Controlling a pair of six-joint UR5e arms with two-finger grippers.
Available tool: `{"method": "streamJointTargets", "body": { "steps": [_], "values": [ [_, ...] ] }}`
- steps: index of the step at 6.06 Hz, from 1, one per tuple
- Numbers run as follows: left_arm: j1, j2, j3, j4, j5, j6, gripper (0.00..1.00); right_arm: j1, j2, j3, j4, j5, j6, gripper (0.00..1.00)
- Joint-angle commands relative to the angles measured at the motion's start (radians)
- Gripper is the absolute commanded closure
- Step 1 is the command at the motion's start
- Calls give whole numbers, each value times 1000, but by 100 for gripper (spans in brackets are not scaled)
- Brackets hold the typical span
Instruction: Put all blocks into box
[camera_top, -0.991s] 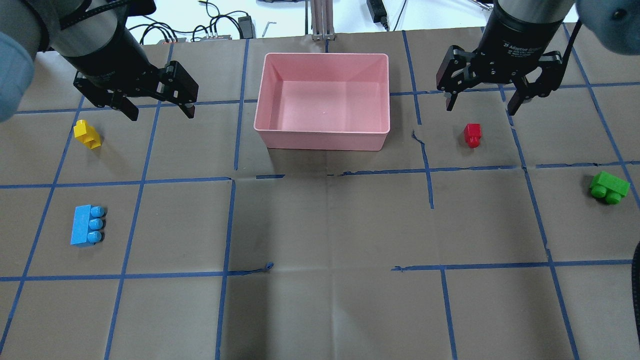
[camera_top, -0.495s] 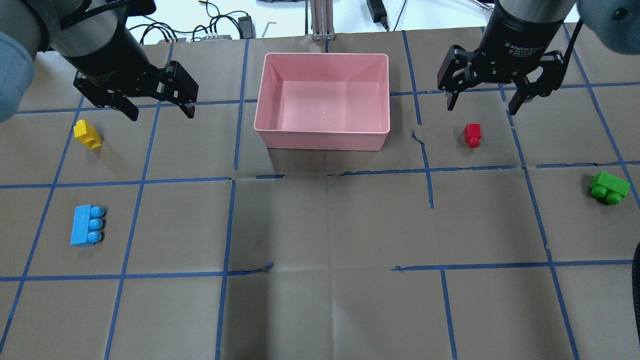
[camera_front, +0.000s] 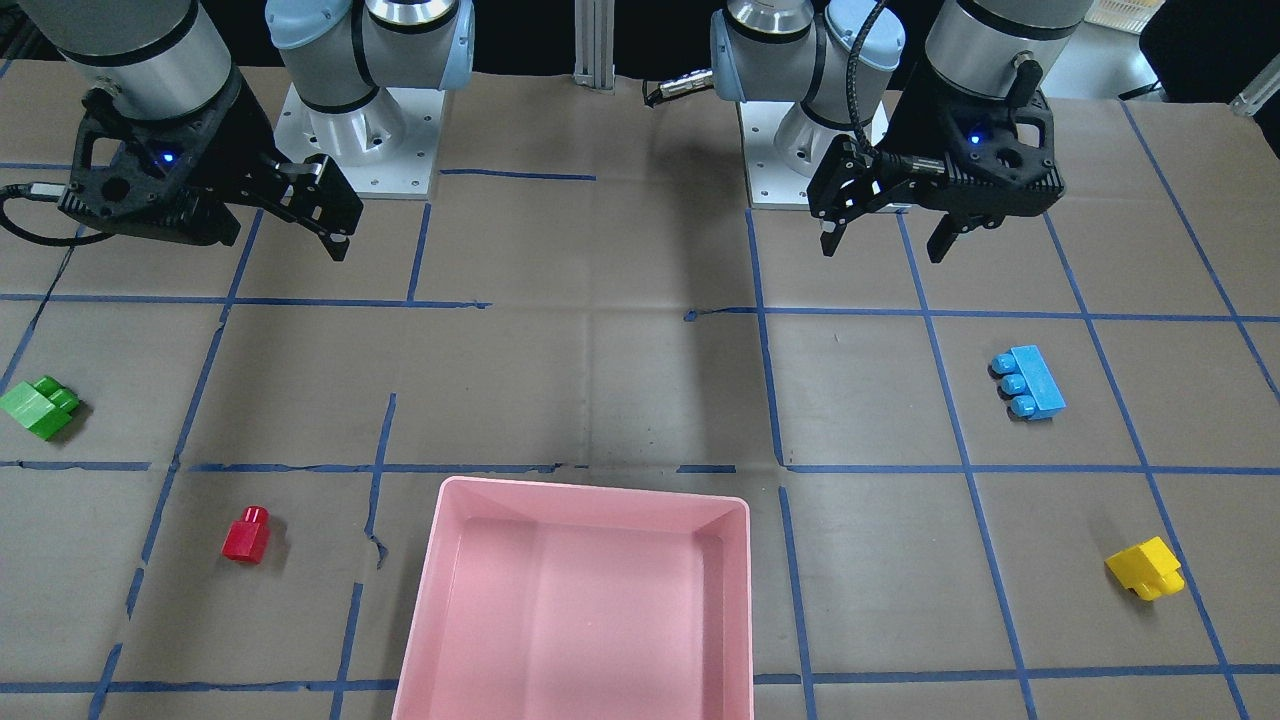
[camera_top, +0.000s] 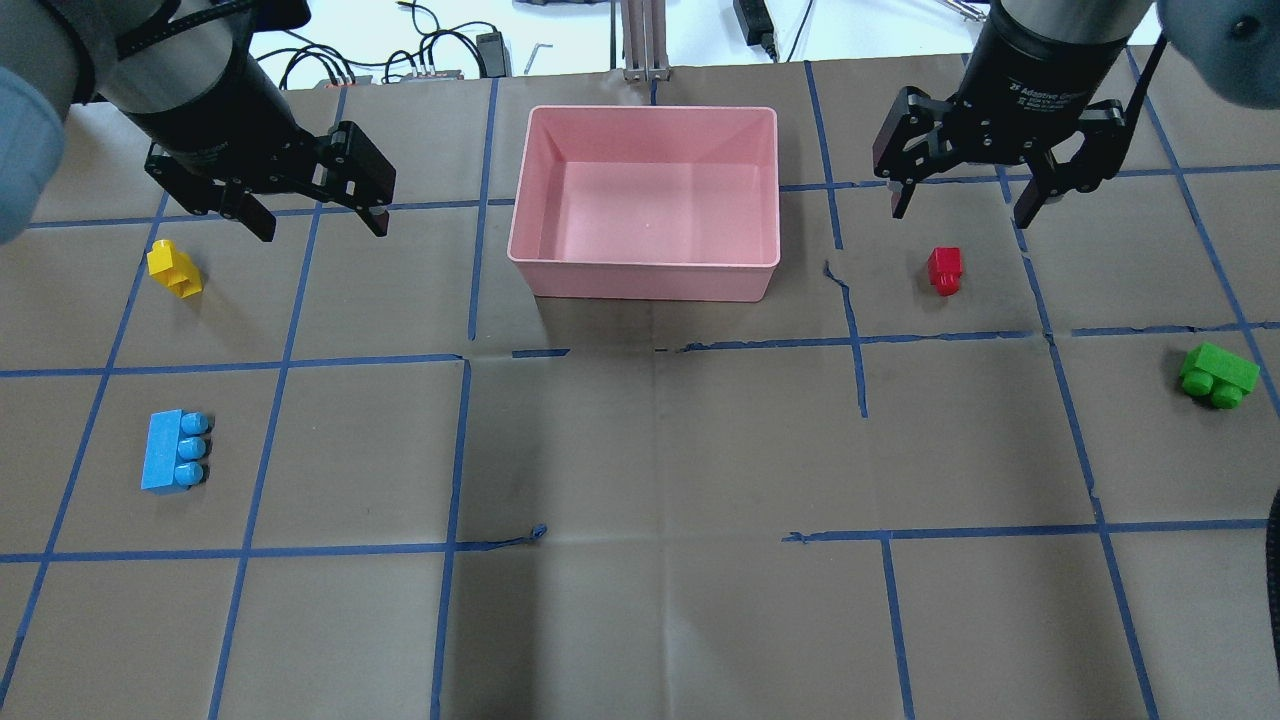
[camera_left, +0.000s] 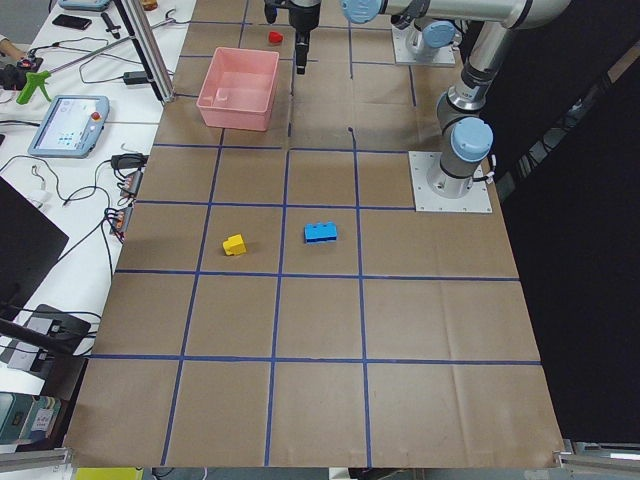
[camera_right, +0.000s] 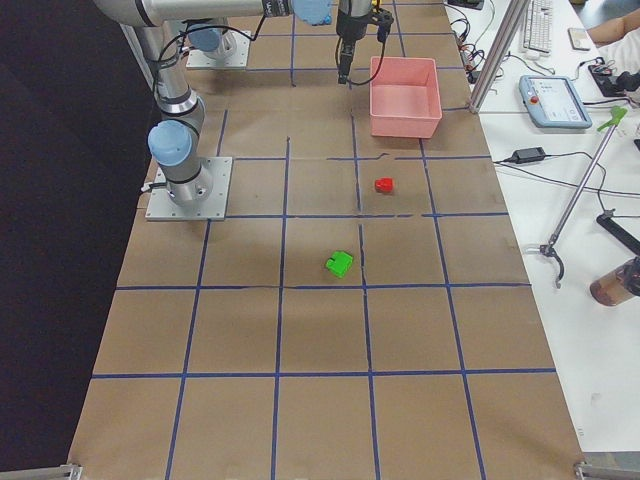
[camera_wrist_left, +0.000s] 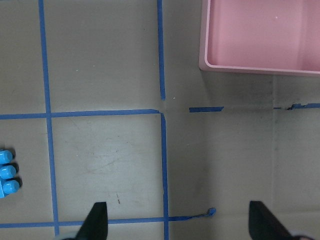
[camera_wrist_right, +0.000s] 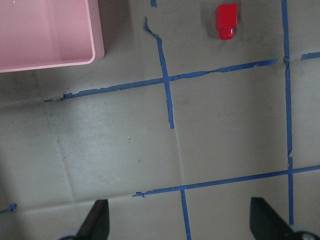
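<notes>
The pink box (camera_top: 640, 282) stands empty at the far middle of the table; it also shows in the front view (camera_front: 590, 490). The yellow block (camera_top: 174, 270) and blue block (camera_top: 172, 450) lie on the left side. The red block (camera_top: 945, 270) and green block (camera_top: 1218, 374) lie on the right side. My left gripper (camera_top: 324, 228) is open and empty, in the air right of the yellow block. My right gripper (camera_top: 960, 217) is open and empty, just beyond the red block, which shows in the right wrist view (camera_wrist_right: 226, 20).
Brown paper with blue tape lines (camera_top: 460, 450) covers the table. Cables and a metal post (camera_top: 640, 40) lie beyond the far edge. The arm bases (camera_front: 350, 110) stand on the robot's side. Operator tables with a tablet (camera_left: 68, 125) run along the far side.
My right gripper has not moved. The left gripper and all blocks are where they were.
</notes>
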Motion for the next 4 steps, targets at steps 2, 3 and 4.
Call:
{"method": "streamJointTargets", "body": {
  "steps": [2, 3, 4],
  "values": [
    [2, 1, 0, 3, 0, 9, 1, -90, 1, 1, 2, -6, -15, 0],
    [23, -1, 0, 9, 0, 12, 1, -132, 1, 3, 0, -8, -99, 0],
    [88, -4, 0, 10, -5, 43, 1, -181, 3, 6, -1, -9, -171, 0]
  ]
}}
